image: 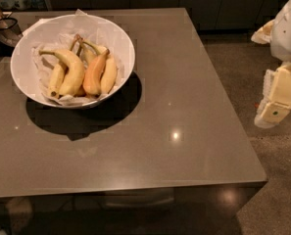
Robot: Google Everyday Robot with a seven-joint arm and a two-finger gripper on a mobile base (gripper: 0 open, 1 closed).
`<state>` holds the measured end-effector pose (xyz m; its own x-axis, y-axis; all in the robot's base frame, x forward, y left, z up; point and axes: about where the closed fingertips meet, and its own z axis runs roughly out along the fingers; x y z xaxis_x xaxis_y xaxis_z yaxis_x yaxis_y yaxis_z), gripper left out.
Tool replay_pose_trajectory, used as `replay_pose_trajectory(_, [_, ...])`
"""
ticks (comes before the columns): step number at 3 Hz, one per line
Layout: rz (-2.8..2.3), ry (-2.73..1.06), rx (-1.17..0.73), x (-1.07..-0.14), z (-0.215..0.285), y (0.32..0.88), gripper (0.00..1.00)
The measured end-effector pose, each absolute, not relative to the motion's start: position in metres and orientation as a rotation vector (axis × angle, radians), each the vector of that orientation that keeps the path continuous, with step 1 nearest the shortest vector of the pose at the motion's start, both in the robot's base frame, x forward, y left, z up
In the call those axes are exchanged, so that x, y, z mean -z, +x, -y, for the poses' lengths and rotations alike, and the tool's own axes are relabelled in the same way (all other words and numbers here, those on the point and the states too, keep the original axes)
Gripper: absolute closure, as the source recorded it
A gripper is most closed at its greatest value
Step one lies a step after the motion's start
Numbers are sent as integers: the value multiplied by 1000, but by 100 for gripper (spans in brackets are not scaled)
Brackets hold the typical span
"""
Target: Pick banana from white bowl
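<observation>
The white bowl [116,39] stands at the far left of the grey table, lined with crumpled white paper. Several bananas lie in it. The banana [72,71] is the thickest one, strongly curved, pale yellow, with a long thin stem pointing left. An orange-tinged banana [94,73] lies to its right, with slimmer yellow bananas beside them. My gripper [276,110] hangs at the right edge of the view, off the table's right side, far from the bowl, with nothing seen in it.
The grey table [174,102] has its right edge near the arm and its front edge low in the view. Dark cabinets run along the back. A dark wire object [0,26] sits at the far left. Speckled floor lies to the right.
</observation>
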<state>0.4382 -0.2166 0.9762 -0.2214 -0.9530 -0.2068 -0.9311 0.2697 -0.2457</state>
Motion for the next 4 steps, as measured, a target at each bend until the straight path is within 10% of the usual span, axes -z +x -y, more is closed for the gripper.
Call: replay_pose_trajectory(4, [-2083,-2011,199,-997,119,410,0])
